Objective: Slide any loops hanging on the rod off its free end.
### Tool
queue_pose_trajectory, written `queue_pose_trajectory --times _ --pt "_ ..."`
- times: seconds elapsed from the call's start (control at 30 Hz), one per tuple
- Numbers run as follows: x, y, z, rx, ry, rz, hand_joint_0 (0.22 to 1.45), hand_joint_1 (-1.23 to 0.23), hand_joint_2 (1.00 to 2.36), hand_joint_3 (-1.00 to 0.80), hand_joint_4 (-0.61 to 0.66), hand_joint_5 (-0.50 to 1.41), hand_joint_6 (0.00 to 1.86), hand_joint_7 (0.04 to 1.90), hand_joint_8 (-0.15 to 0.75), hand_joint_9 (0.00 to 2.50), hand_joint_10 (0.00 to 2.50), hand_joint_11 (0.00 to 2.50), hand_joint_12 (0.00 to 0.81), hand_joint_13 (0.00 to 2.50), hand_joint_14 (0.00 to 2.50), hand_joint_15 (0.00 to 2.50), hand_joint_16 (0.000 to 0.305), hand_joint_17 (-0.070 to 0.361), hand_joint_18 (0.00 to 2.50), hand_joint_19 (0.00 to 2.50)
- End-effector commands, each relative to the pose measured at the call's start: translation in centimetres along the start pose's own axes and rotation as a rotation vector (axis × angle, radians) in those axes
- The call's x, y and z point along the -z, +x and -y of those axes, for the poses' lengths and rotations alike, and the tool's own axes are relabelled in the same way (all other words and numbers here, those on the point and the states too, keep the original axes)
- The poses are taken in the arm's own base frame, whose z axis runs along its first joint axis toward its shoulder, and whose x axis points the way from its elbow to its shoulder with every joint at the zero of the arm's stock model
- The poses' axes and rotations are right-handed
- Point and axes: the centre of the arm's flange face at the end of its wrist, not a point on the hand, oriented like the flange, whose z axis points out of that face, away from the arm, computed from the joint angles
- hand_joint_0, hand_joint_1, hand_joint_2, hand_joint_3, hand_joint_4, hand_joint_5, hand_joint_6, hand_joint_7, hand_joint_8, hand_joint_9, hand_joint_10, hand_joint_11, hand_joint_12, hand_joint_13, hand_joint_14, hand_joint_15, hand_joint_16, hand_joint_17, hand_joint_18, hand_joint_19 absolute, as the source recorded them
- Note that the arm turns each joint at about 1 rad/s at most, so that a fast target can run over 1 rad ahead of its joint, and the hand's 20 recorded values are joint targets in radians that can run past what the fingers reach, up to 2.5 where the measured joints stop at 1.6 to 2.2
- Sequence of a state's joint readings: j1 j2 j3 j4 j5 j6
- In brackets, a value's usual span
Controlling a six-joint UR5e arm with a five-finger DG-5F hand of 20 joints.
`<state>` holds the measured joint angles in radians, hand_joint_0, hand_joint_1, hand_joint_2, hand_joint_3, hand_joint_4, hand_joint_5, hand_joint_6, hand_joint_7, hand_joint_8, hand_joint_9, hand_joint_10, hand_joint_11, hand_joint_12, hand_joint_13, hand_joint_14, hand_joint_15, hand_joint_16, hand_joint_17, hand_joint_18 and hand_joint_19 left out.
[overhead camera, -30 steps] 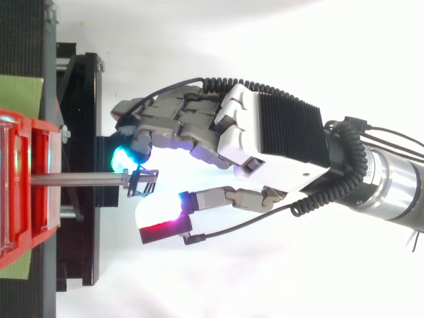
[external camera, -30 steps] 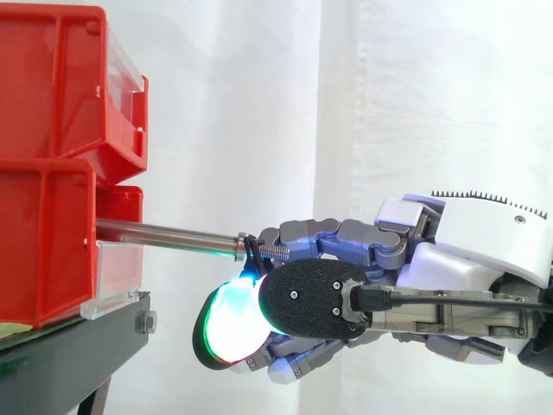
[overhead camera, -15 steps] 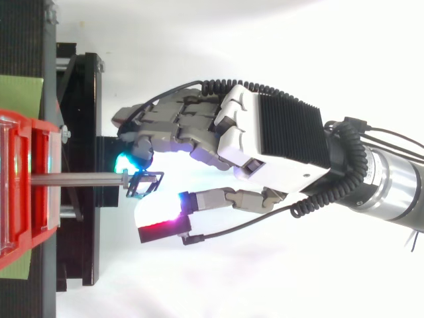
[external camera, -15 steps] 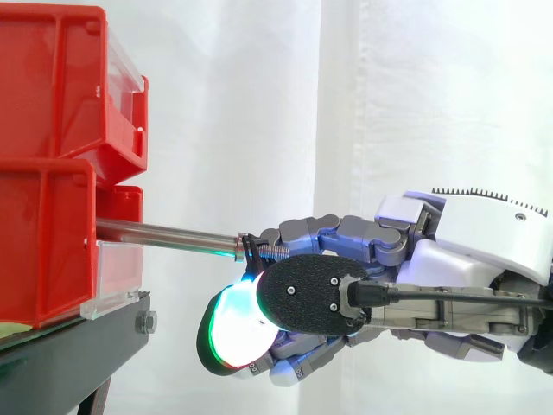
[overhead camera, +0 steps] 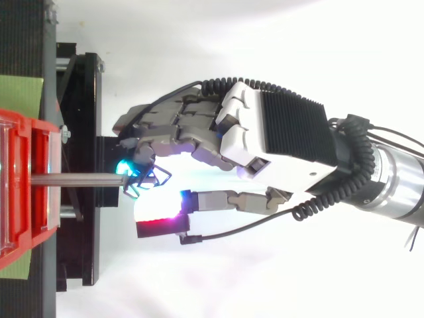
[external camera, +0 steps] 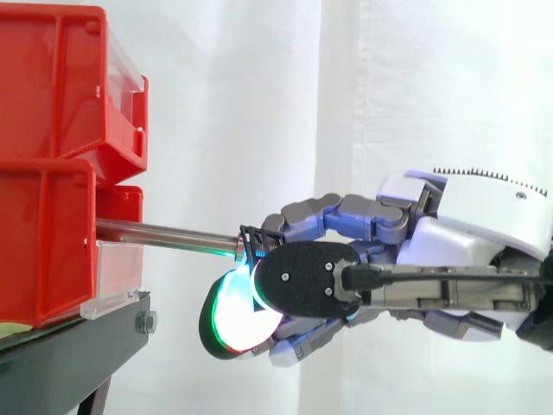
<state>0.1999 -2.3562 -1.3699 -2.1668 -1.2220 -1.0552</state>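
Side view, bins: two, an upper red bin [external camera: 52,86] over a lower red bin [external camera: 43,246], on one black stand [external camera: 78,346].
Side view, rod: one rod [external camera: 164,233], jutting right from the lower bin.
Side view, loop: one black loop [external camera: 251,240] at the rod's free end.
Top view, hand: one hand [overhead camera: 265,132], fingers curled round the loop [overhead camera: 147,179], red-glowing thumb just beside it.
Top view, extra: one green mat [overhead camera: 20,96] on the stand.

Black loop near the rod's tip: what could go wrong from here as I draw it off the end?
1. In the top view the black loop sits skewed on the rod near its free end; pulled at that angle it may bind rather than slide.
2. I cannot tell how firmly the hand has the loop, so it may drop once clear of the rod's end.
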Motion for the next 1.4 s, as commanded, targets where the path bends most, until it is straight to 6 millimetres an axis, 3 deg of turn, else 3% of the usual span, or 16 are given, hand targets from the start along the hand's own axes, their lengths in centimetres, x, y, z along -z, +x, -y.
queue_pose_trajectory --times 0.0,0.5,1.13,1.3,1.37 --pt "-0.1 -1.0 -0.4 0.007 0.007 -0.025 0.63 -0.66 1.02 -0.13 0.26 -0.21 0.89 0.93 0.352 0.71 0.01 0.28 0.378 0.72 0.00 0.10 0.058 0.130 0.77 0.33" --pt "1.0 -2.8 -0.4 0.017 0.098 -0.158 0.63 -0.67 1.02 -0.13 0.27 -0.21 0.89 0.96 0.360 0.71 0.01 0.25 0.384 0.71 0.00 0.10 0.058 0.131 0.77 0.32" --pt "1.9 -8.1 -1.9 -0.021 0.203 -0.265 0.63 -0.67 1.02 -0.14 0.29 -0.20 0.89 0.96 0.368 0.72 0.01 0.25 0.393 0.72 0.00 0.10 0.060 0.134 0.78 0.33" --pt "2.5 -9.0 -1.8 -0.051 0.251 -0.295 0.60 -0.58 1.02 -0.22 0.28 -0.20 0.88 1.02 0.361 0.73 0.01 0.25 0.380 0.71 0.00 0.11 0.058 0.130 0.76 0.35" --pt "2.7 -9.2 -1.8 -0.063 0.268 -0.306 0.61 -0.47 1.01 -0.29 0.28 -0.18 0.87 1.07 0.359 0.73 0.01 0.25 0.378 0.71 0.00 0.11 0.057 0.129 0.75 0.37"
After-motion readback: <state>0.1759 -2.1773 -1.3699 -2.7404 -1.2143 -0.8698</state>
